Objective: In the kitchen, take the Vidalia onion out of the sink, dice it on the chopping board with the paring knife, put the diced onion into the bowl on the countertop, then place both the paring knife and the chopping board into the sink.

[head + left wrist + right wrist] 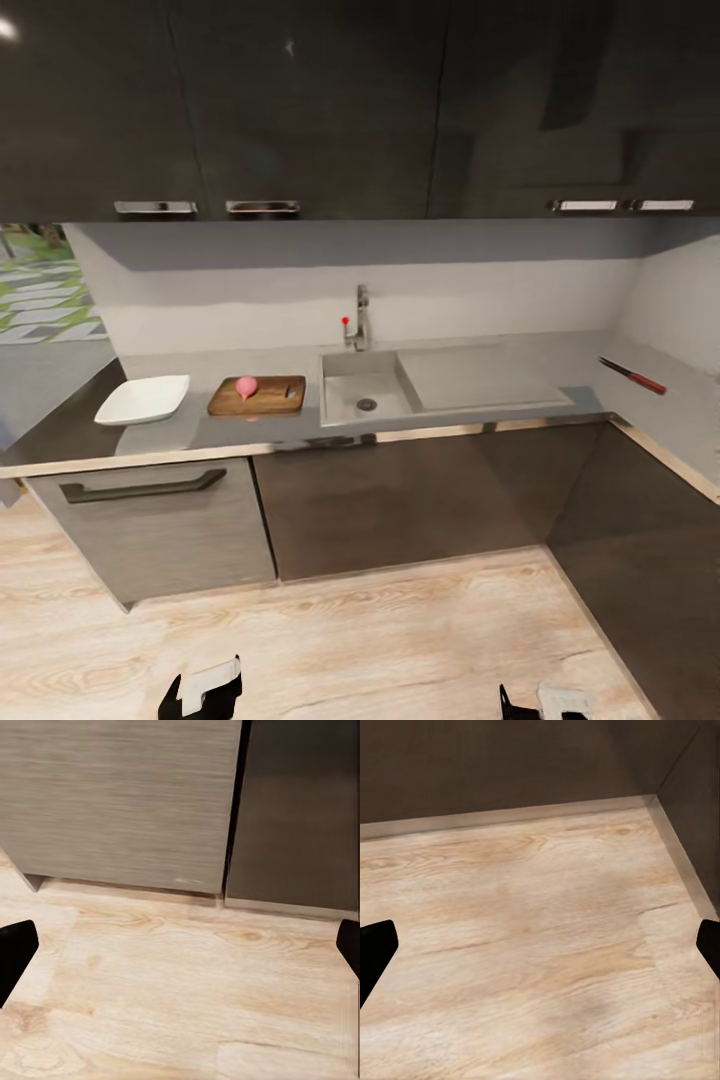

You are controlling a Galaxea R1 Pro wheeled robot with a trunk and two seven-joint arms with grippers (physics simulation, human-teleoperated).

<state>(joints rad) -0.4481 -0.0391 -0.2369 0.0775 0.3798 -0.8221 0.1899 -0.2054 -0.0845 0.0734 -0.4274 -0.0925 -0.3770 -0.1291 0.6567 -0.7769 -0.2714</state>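
Facing the bench, we hang both tools spread and empty, paring knife [632, 376] lying far right, nearer our right tool [548, 706].

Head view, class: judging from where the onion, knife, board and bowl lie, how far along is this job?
Done: the onion lies whole on the chopping board, out of the sink. In hand: nothing; the left gripper and right gripper hang open above the floor. Left: fetch the paring knife from the right countertop, dice, fill the empty bowl, then put knife and board into the sink.
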